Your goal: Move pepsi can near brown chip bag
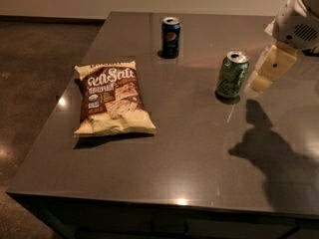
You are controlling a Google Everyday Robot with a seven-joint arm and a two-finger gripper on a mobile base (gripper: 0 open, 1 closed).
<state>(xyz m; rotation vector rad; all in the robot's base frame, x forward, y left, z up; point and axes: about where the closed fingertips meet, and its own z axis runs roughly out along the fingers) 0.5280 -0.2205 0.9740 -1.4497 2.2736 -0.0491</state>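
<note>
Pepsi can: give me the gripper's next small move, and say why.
Probably swing the gripper left and farther back, toward the pepsi can. The gripper hangs at the right, close beside the green can, while the pepsi can stands upright near the far edge of the table, apart from the brown chip bag. Keep it clear of the green can.

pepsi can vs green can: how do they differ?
Colour: the pepsi can is dark blue with a round logo; the green can is green. Place: the pepsi can stands farther back, the green can nearer and further right. The pincer hangs just right of the green can, far from the pepsi can. Both upright, similar size.
</note>
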